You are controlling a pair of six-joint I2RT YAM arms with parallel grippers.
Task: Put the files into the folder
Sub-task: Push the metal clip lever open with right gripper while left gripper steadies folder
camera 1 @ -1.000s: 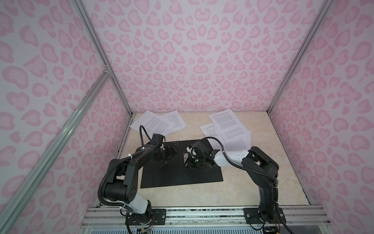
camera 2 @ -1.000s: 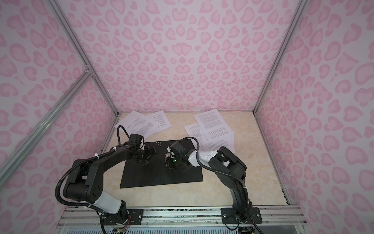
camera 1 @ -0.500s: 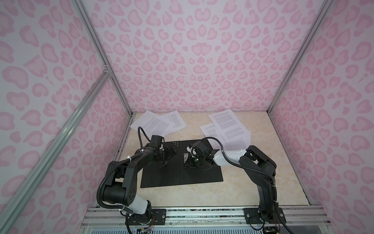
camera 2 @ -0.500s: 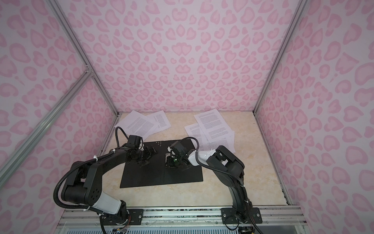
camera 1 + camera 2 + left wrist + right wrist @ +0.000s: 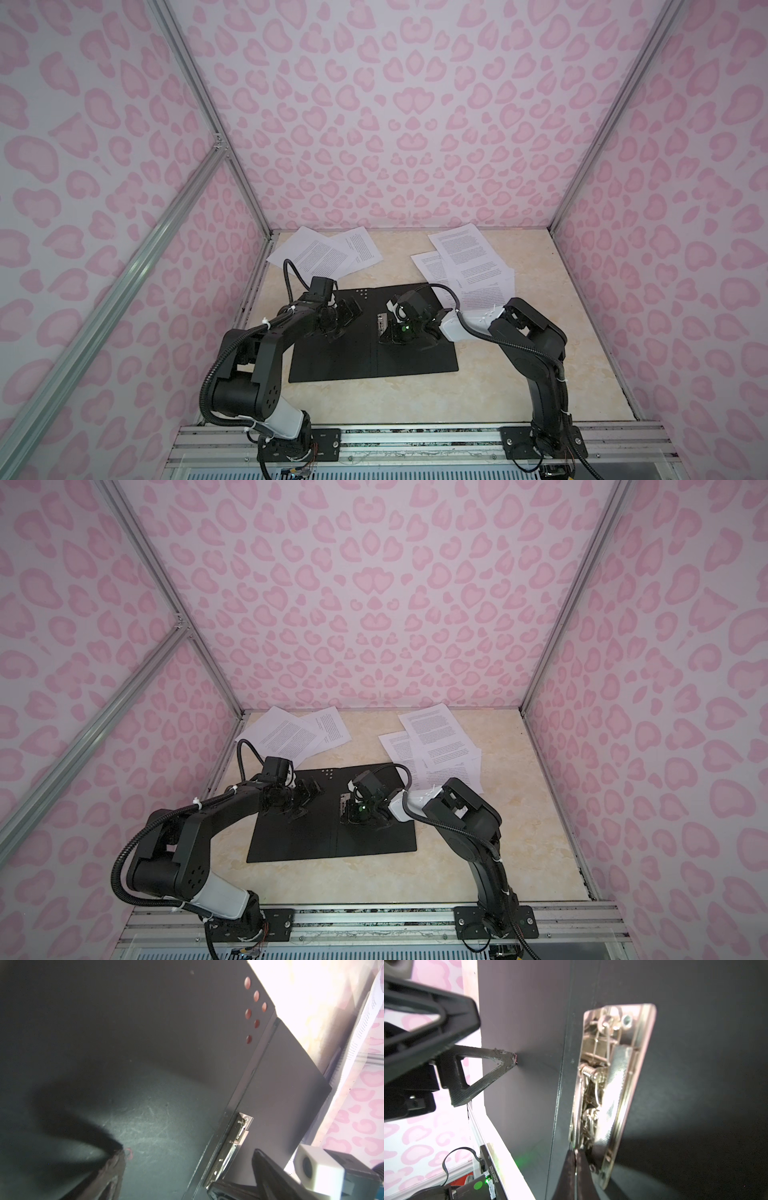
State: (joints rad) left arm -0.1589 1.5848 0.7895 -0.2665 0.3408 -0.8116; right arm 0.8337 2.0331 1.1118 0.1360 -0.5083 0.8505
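The folder [image 5: 332, 361] [image 5: 299, 841] lies open and flat on the bench [image 5: 519, 374], black inside facing up. It sits left of centre, closer to the front edge than to the back wall. A metal clip [image 5: 380, 324] [image 5: 608, 1084] is fixed along the spine, just on the right panel.

The files [image 5: 465, 253] are all outside the folder, on the rear half of the bench. The left group [image 5: 320, 255] [image 5: 286, 735] lies in the far left corner, its sheets overlapping. The right group [image 5: 478, 274] [image 5: 444, 750] is fanned out toward the far right, and its nearest sheet reaches the folder's far right corner.

The left gripper [image 5: 343, 324] [image 5: 305, 802] is over the left panel with its jaws spread wide. In the right wrist view, one fingertip [image 5: 506, 1059] touches the black surface.

The right gripper [image 5: 386, 337] [image 5: 575, 1159] is low over the spine with its fingers pressed together. Their tips rest against the near end of the clip. I cannot tell whether any part of the clip is caught between them.
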